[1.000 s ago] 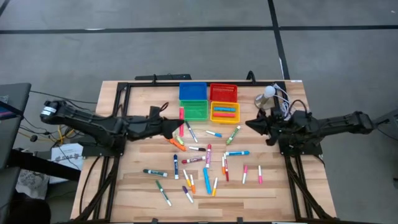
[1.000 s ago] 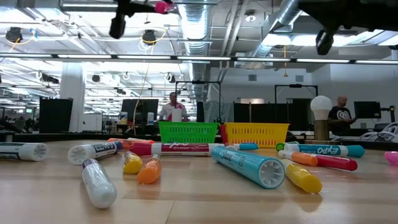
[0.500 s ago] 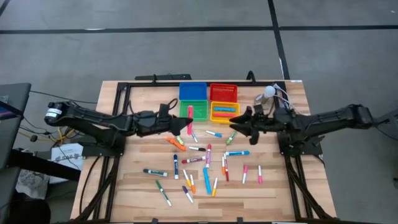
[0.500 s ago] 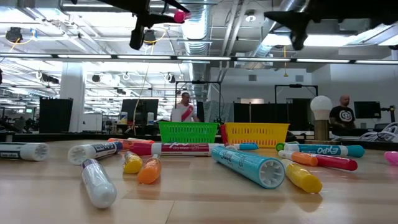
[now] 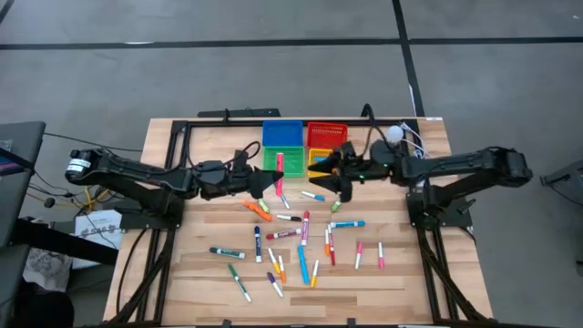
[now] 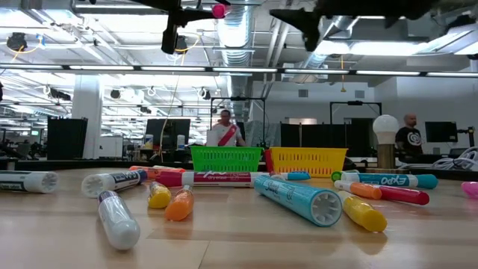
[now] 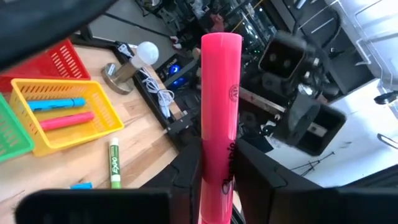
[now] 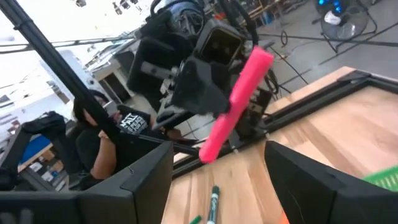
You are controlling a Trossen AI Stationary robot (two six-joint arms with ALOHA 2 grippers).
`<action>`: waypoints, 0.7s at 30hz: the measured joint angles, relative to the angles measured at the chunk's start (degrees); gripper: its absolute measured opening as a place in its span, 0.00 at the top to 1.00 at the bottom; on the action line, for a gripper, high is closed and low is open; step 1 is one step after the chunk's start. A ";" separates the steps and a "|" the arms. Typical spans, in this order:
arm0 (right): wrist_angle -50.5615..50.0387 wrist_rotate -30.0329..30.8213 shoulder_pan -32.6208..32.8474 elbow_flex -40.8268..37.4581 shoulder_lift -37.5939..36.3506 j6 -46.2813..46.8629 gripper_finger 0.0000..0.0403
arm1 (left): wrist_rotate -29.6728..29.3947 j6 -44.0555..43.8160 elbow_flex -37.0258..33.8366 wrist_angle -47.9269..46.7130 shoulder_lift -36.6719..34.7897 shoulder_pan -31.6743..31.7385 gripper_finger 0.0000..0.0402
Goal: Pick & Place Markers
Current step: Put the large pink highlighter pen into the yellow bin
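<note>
My left gripper (image 5: pixel 271 178) is shut on a pink marker (image 5: pixel 278 173), high above the table just in front of the green bin (image 5: pixel 290 160). My right gripper (image 5: pixel 321 173) stands open, level and empty, facing the left one from the right. The pink marker (image 8: pixel 236 102) shows a short way beyond its spread fingers, which touch nothing. Several other markers (image 5: pixel 296 239) lie flat and scattered on the wooden table. The yellow bin (image 7: pixel 106 115) holds a blue marker and a pink one. My left gripper pinches the pink marker's barrel (image 7: pixel 217 163) between its two fingers (image 7: pixel 188 177), toward one end, so most of its length sticks out past them. The fingers come level from the table's left and lie across the marker. The marker is lifted clear of the table.
Blue (image 5: pixel 282 134), red (image 5: pixel 327 135), green and yellow (image 5: pixel 330 164) bins stand in a square at the table's far middle. A white bulb-shaped lamp (image 5: pixel 393 135) with cables stands at the far right. A black frame (image 5: pixel 196 123) runs along the far edge. People are in the room beyond.
My right gripper has gone up and toward the table's left, from the right side to just right of the pink marker, and has opened. My left gripper has gone a little toward the right with the marker, still shut on it.
</note>
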 joint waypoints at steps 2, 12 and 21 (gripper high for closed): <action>0.01 -2.74 -1.05 2.47 2.48 0.00 0.39 | 0.00 0.61 0.00 0.08 0.00 -0.12 0.81; -0.15 -12.50 -5.35 11.71 11.81 2.03 0.39 | 0.00 1.91 0.00 0.05 0.00 -0.11 0.82; -0.34 -17.33 -7.11 17.71 17.48 2.60 0.39 | -0.23 1.99 0.00 0.23 -0.06 -0.11 0.82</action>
